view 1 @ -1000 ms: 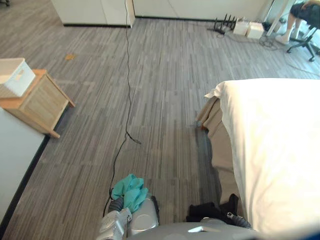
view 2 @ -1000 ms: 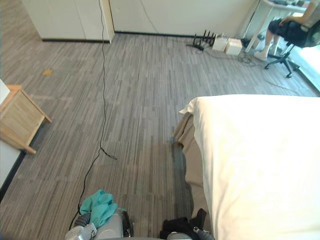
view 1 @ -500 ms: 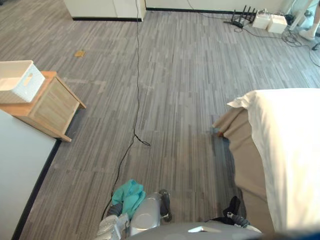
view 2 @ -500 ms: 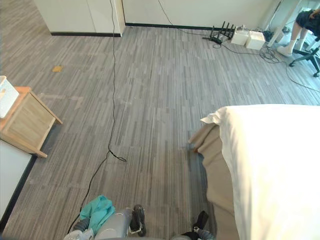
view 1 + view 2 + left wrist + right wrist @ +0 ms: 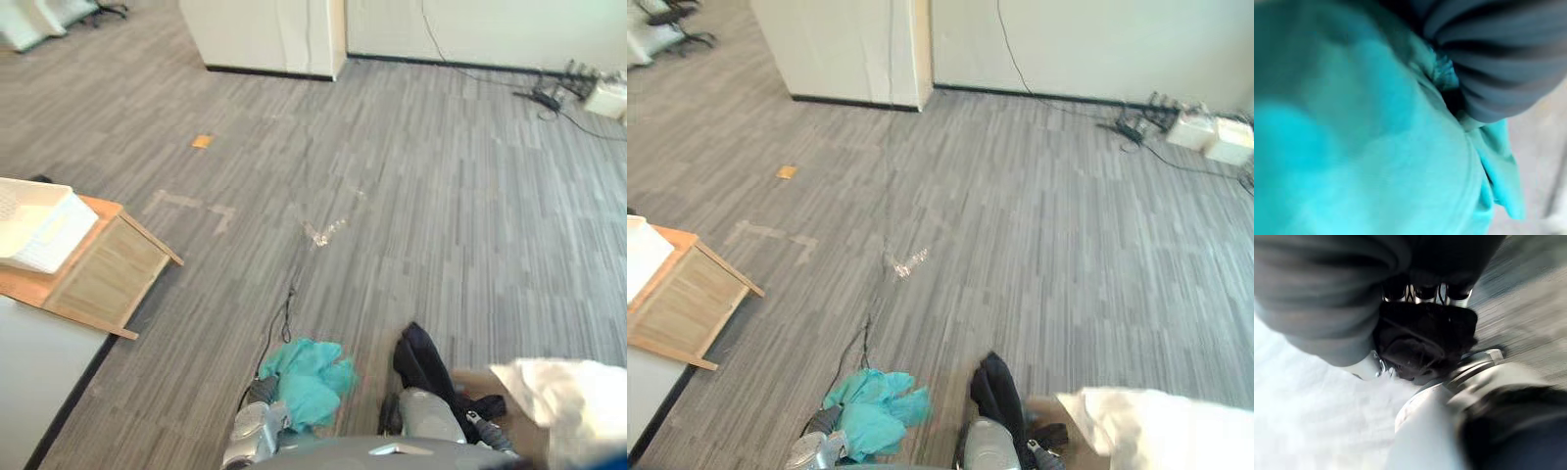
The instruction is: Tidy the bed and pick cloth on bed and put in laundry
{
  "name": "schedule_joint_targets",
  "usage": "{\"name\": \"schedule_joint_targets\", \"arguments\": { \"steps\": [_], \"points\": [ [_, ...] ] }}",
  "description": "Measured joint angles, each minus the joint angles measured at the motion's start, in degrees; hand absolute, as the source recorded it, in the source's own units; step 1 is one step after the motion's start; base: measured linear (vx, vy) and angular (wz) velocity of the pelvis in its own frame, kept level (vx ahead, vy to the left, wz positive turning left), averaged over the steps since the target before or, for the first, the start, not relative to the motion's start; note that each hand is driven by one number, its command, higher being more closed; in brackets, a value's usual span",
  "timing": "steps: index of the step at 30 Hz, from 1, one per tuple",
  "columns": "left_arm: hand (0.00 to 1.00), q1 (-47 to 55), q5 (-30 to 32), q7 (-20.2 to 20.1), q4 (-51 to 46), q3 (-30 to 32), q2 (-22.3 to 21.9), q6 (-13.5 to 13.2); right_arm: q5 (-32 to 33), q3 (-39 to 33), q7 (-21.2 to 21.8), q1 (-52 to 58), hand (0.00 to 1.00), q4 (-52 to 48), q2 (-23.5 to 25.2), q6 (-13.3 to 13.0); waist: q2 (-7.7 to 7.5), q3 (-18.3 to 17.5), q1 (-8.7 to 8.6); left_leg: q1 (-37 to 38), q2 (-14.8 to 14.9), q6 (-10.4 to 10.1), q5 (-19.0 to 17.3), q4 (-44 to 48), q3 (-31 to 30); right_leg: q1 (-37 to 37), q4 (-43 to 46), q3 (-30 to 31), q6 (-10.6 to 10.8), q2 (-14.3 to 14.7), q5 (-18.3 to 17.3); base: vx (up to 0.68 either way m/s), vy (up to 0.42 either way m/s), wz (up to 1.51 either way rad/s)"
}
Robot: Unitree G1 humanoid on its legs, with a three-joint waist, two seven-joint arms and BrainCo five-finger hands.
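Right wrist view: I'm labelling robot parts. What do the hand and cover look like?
The right hand shows silver fingers in a row beside a dark, ribbed, rounded cover. The left hand wears the same dark ribbed cover.

Silver-grey rounded arms (image 5: 431, 416), dark ribbed wrist covers (image 5: 1498, 54), silver fingers (image 5: 1418, 293).

Left hand (image 5: 1498, 63) held low, right hand (image 5: 1420, 291) low just beside it
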Motion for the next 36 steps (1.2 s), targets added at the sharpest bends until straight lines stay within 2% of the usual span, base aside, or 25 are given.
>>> {"name": "schedule_joint_targets", "arguments": {
  "steps": [2,3,6,7,8,10,12,13,14,16,17,19,20,22,25,27,28,29,30,31,32,33,34,35,36],
  "points": [
    [1.0,1.2,-1.8,0.3,-0.8,-1.7,1.6,-1.8,-3.7,1.6,1.4,-0.6,1.0,1.3,-0.6,-1.3,-1.31,-0.1,0.95,-5.9,-3.5,0.6,-2.9,-11.3,3.7,5.3,-5.7,-1.7,1.2,-0.3,1.4,0.44,-0.087,0.07],
    [1.0,1.1,-2.0,0.3,-1.3,-2.9,2.1,-2.2,-5.2,1.8,2.2,-1.6,1.0,1.8,-0.6,-1.5,-1.79,0.2,1.51,-7.0,-6.2,1.6,-3.6,-25.1,7.4,7.1,-7.3,-2.5,2.0,-1.1,1.3,0.44,-0.03,0.15],
    [1.0,1.0,-1.9,0.6,-1.2,-4.7,2.7,-2.3,-6.7,2.0,2.4,-2.1,1.0,2.3,-0.4,-2.7,-2.14,0.4,1.33,-4.1,-12.4,4.1,3.7,-57.0,18.7,13.5,-12.5,-6.3,5.7,-1.9,0.5,0.53,0.057,0.45],
    [1.0,0.8,-2.0,0.8,-1.0,-5.2,3.0,-2.0,-6.9,2.4,2.3,-2.2,1.0,2.9,-0.3,-3.1,-2.54,0.4,1.43,-3.4,-13.7,8.4,7.2,-62.6,23.3,16.7,-14.3,-7.6,7.6,-1.7,-0.3,0.67,0.119,0.61],
    [1.0,-0.1,-1.8,0.9,-0.7,-5.6,3.7,-1.4,-6.9,4.3,2.2,-2.9,1.0,3.5,0.2,-3.0,-4.19,-0.1,1.95,-2.8,-15.1,14.4,8.6,-61.9,26.8,18.7,-15.2,-8.3,9.1,-3.1,-0.7,0.68,0.112,0.52],
    [1.0,-1.1,-2.1,0.6,0.6,-6.7,5.2,0.2,-6.9,6.7,1.3,-4.2,1.0,3.8,0.5,-2.6,-6.1,-1.2,2.2,-2.9,-18.5,17.6,6.2,-62.4,25.9,18.5,-15.1,-8.2,10.1,-5.3,1.8,0.57,0.094,0.45],
    [1.0,-1.3,-3.2,0.5,0.7,-6.6,5.5,1.7,-7.0,6.8,0.5,-5.6,1.0,3.8,1.4,-1.2,-5.95,-1.5,2.12,-2.6,-20.2,18.6,4.0,-60.9,23.9,17.3,-10.1,-5.6,10.2,-6.9,5.0,0.59,0.133,0.62],
    [1.0,-1.4,-4.3,1.0,0.8,-6.4,5.6,2.7,-7.1,5.7,-0.1,-6.3,1.0,3.9,1.5,0.1,-6.17,-1.4,2.25,-0.9,-20.9,18.6,1.7,-60.1,22.1,15.0,-0.3,-3.7,13.4,-8.8,7.2,0.6,0.13,0.86],
    [1.0,-1.6,-4.3,1.2,1.4,-6.5,6.2,3.3,-7.1,4.9,-0.7,-6.4,1.0,3.8,1.6,1.1,-6.3,-1.2,2.2,2.0,-21.5,18.0,-0.4,-59.4,19.6,10.7,15.0,-0.6,14.0,-10.8,10.9,0.6,0.116,0.85],
    [1.0,-1.7,-4.2,1.2,2.6,-6.5,6.3,3.5,-7.0,3.4,-1.1,-6.4,1.0,3.8,1.6,1.3,-6.43,-1.0,2.02,8.1,-22.3,16.8,-2.9,-60.1,14.8,3.1,37.5,4.2,13.8,-11.2,11.6,0.51,0.053,0.9],
    [1.0,-1.6,-4.2,1.2,3.0,-6.6,6.3,3.5,-7.0,3.0,-1.1,-6.2,1.0,3.7,1.3,1.1,-6.32,-0.9,1.8,10.1,-22.4,16.6,-3.4,-60.8,13.3,0.7,42.0,4.7,13.4,-11.1,11.4,0.5,-0.008,1.21],
    [1.0,-1.6,-4.0,1.2,3.9,-6.6,6.1,3.5,-7.1,3.1,-1.1,-4.0,1.0,1.5,0.8,0.7,-5.93,-1.1,0.7,15.5,-22.5,16.2,-4.9,-63.2,6.7,-9.1,50.3,5.0,9.6,-10.6,9.3,0.48,-0.073,1.51],
    [1.0,-1.6,-4.0,1.1,4.1,-6.6,6.3,3.4,-7.1,2.8,-1.3,-1.8,1.0,0.3,1.8,0.7,-6.22,-1.2,0.51,17.4,-22.5,16.1,-5.7,-63.7,2.6,-14.6,50.0,5.9,7.7,-10.1,7.9,0.41,-0.11,1.8],
    [1.0,-2.1,-4.2,1.0,4.1,-6.6,6.2,3.4,-7.0,2.1,-2.3,1.2,1.0,-0.1,2.5,0.8,-6.29,-1.5,0.04,20.0,-22.4,15.9,-7.5,-63.9,-5.0,-21.2,45.0,8.5,6.9,-8.9,6.6,0.43,-0.196,2.04],
    [1.0,-1.8,-4.2,0.6,4.2,-6.6,5.8,3.9,-4.0,1.3,-4.3,3.8,1.0,1.8,3.9,1.0,-5.91,-2.2,-1.19,22.9,-21.1,14.7,-10.8,-62.7,-16.2,-25.1,23.9,11.6,6.0,-7.3,5.6,0.5,-0.303,1.99],
    [1.0,-1.0,-4.2,0.3,4.2,-6.5,5.3,4.3,-3.0,1.2,-4.6,3.9,1.0,2.3,3.4,0.9,-5.36,-3.1,-0.96,24.8,-19.3,13.3,-13.0,-62.7,-19.2,-25.9,9.5,11.1,6.4,-6.8,8.1,0.74,-0.454,1.28],
    [1.0,-0.6,-4.1,0.3,4.8,-6.2,4.8,4.3,-2.9,1.1,-4.7,4.0,1.0,2.6,2.8,0.8,-4.35,-3.4,-1.13,26.6,-17.1,11.8,-14.5,-63.0,-19.2,-25.8,4.0,10.8,6.0,-5.6,14.9,0.82,-0.46,0.71],
    [1.0,-0.6,-3.8,0.2,6.5,-5.5,3.2,4.4,-2.6,-0.9,-5.0,2.4,1.0,3.5,1.1,0.8,-1.07,-4.6,0.22,27.5,-13.1,8.7,-13.2,-63.2,-17.4,-23.4,4.1,7.9,3.8,-3.2,14.8,0.68,-0.358,0.51],
    [1.0,-0.8,-3.5,0.2,6.3,-5.4,3.1,4.3,-2.4,-1.3,-5.2,1.9,1.0,3.6,1.2,0.7,-1.09,-4.4,0.73,27.8,-13.1,7.7,-12.1,-63.4,-17.0,-24.2,6.1,8.0,3.1,-3.3,14.3,0.63,-0.35,0.38],
    [1.0,-2.7,-1.9,-0.1,6.2,-5.5,2.7,3.9,-2.3,-1.4,-5.2,0.8,1.0,3.1,1.7,0.1,-2.48,-2.6,-0.45,29.9,-14.2,6.6,-7.5,-63.1,-17.4,-29.5,21.5,7.4,2.6,-6.8,10.5,0.54,-0.372,0.62],
    [1.0,-1.4,-1.3,0.4,7.8,-4.4,3.0,4.2,-1.7,-0.6,-4.9,0.9,1.0,2.6,1.6,-0.1,-2.02,-3.7,-0.93,31.5,-13.4,6.3,-6.4,-61.9,-17.7,-30.1,22.6,7.9,2.9,-7.7,8.5,0.52,-0.372,0.84],
    [1.0,-0.1,-1.2,0.3,7.7,-4.1,3.1,4.1,-1.6,-0.2,-4.9,1.6,1.0,2.7,1.9,-0.1,-3.3,-4.8,-2.02,31.7,-13.6,6.3,-6.3,-60.9,-18.0,-29.4,17.9,9.1,3.0,-7.5,8.6,0.56,-0.383,0.84],
    [1.0,1.1,-1.4,0.7,7.6,-3.5,2.3,4.1,-0.7,-0.9,-5.0,2.0,1.0,3.1,1.4,0.0,-1.85,-6.4,-2.75,32.3,-12.2,6.5,-6.8,-58.1,-18.1,-28.1,18.1,8.4,3.5,-6.2,3.3,0.6,-0.339,0.57],
    [1.0,1.5,-1.6,0.8,7.4,-2.5,1.4,4.3,-0.3,-1.3,-5.1,1.9,1.0,4.2,0.6,0.3,-0.26,-7.1,-2.57,30.2,-10.3,3.8,-4.4,-51.6,-17.4,-25.7,18.0,6.7,1.4,-4.5,1.0,0.61,-0.346,0.42],
    [1.0,1.5,-1.9,0.9,7.3,-1.9,1.2,4.2,-0.3,-1.3,-5.2,1.7,1.0,4.0,0.3,0.7,0.02,-7.1,-2.6,28.5,-9.8,1.5,-2.3,-47.3,-17.3,-24.2,17.7,6.1,1.1,-3.8,0.0,0.55,-0.322,0.28]
  ]
}}
